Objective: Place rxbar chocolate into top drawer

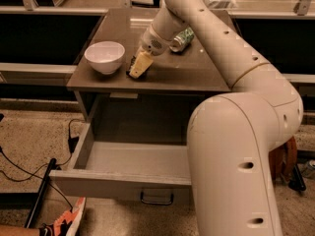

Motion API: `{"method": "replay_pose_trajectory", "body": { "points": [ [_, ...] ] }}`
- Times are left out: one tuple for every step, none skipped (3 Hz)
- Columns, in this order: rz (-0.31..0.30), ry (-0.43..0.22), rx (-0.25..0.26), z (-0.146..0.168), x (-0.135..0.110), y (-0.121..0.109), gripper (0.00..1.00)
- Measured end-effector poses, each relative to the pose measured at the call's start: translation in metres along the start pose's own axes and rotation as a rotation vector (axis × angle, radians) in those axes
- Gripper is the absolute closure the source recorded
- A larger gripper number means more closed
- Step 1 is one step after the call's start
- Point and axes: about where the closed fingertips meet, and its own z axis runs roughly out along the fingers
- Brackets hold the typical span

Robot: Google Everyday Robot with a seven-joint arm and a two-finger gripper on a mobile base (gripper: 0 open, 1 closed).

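Note:
My gripper [138, 66] is low over the brown table top [197, 75], near its front edge and just right of the white bowl [104, 56]. A thin black strip [132, 66] shows at the gripper's left side, touching it. It looks like the rxbar chocolate, and most of it is hidden. The grey top drawer [108, 185] under the table is pulled out, and the part of its inside that shows is bare. Its dark handle [156, 198] is at the front. My arm [236, 146] covers the drawer's right part.
A green-patterned can [181, 39] lies on its side behind the gripper. A black cable and a dark pole [42, 193] are on the floor to the left. An orange shoe [66, 221] is at the bottom left.

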Motion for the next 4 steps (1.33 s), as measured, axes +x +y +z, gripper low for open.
{"method": "replay_pose_trajectory", "body": {
  "points": [
    [0.000, 0.000, 0.000, -0.003, -0.002, 0.000, 0.90],
    [-0.078, -0.124, 0.023, -0.042, -0.014, 0.022, 1.00],
    [-0.182, -0.235, 0.047, -0.084, -0.007, 0.073, 1.00],
    [-0.231, -0.272, 0.053, -0.106, 0.014, 0.128, 1.00]
  ]
}}
